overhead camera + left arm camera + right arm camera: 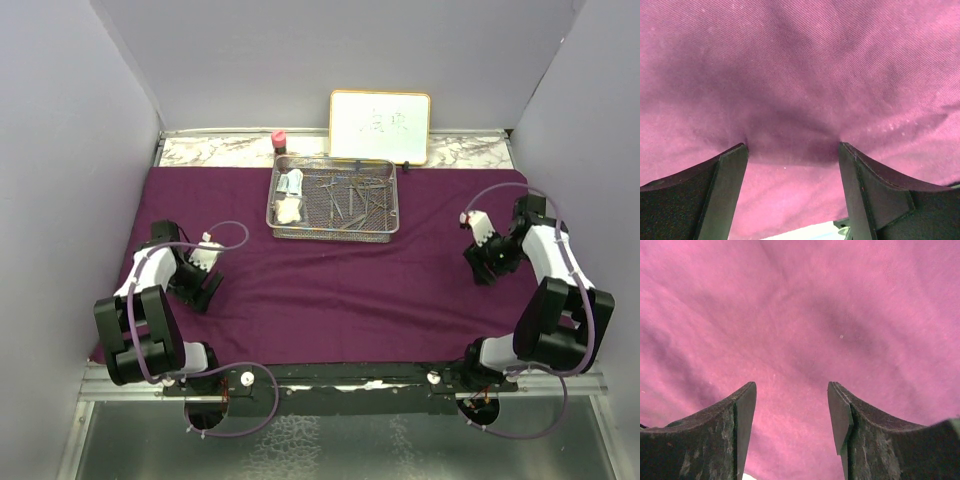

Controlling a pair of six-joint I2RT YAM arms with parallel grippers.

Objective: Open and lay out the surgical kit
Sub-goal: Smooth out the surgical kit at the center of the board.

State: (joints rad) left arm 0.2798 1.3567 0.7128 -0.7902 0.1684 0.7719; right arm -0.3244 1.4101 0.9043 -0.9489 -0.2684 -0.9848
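Note:
The dark purple cloth wrap (330, 290) lies spread flat over the table. The silver wire-mesh tray (333, 234) stands on its far middle, holding slim steel forceps and clamps (350, 198), gauze (288, 209) and a small white packet (291, 183). My left gripper (197, 291) is open and points down at the cloth on the left; in the left wrist view (792, 150) only cloth (800, 75) lies between its fingers. My right gripper (482, 268) is open over the cloth on the right; the right wrist view (791, 390) shows only cloth (800, 305).
A framed whiteboard (380, 126) leans on the back wall behind the tray. A small pink-capped bottle (279, 141) stands at the tray's far left corner. Grey walls close in the left, right and back. A marbled strip (215, 150) shows past the cloth's far edge.

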